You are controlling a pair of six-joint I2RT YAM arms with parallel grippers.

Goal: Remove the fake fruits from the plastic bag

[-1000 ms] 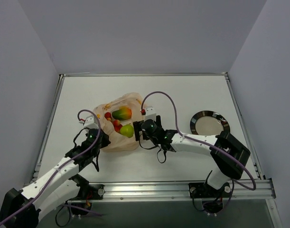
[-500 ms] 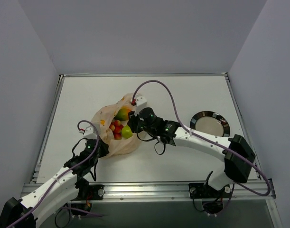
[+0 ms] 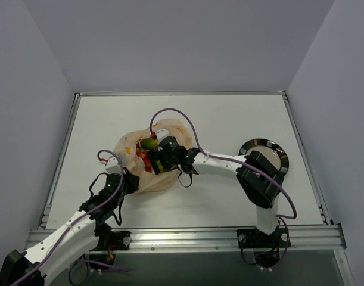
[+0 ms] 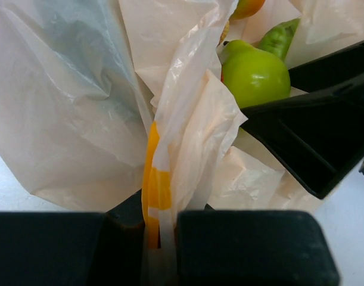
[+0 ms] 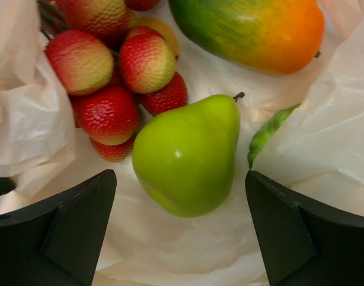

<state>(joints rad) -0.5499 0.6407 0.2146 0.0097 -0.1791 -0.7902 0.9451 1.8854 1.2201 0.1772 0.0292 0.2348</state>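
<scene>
Fake fruits [image 5: 187, 158] together inside the plastic bag [image 5: 182, 253]

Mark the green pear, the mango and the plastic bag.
green pear [image 5: 187, 156], right wrist view, middle of its body.
mango [image 5: 253, 30], right wrist view, its orange-green flank.
plastic bag [image 4: 68, 101], left wrist view, its crinkled left wall.
</scene>
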